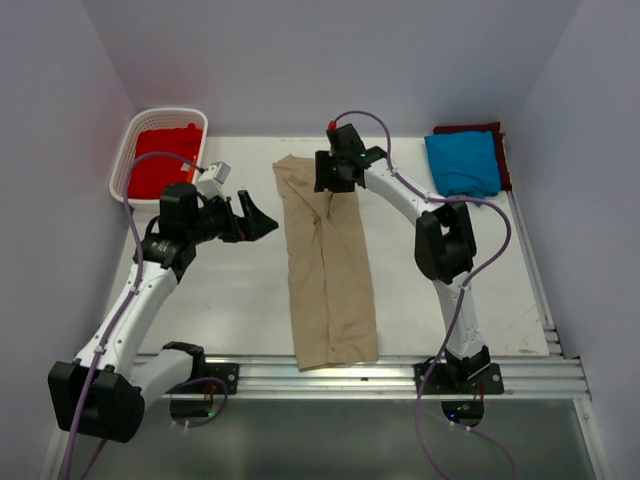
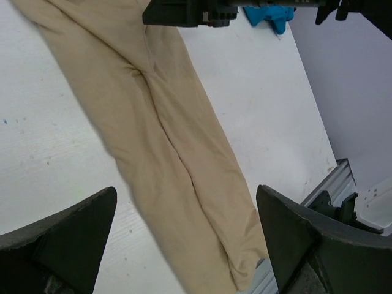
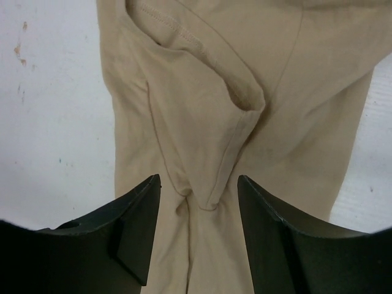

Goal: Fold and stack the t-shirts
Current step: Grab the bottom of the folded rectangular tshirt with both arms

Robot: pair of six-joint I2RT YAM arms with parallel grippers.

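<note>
Holding right fingers (image 3: 131, 239) apart over sleeve pucker of tan t-shirt (image 1: 325, 270), lying as long strip mid-frame. Holding left fingers (image 2: 67, 239) wide, empty, frame left. Risking pinching top layer only, dragging strip crooked.

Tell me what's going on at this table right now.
Two robot arms are folding t-shirts. The tan shirt lies mid-table in a long folded strip. The right claw is low over its far end, open, astride a crease; the left claw hangs open left of the strip, holding nothing. A folded blue shirt sits on a maroon shirt back right; a red shirt is in the white basket back left.
</note>
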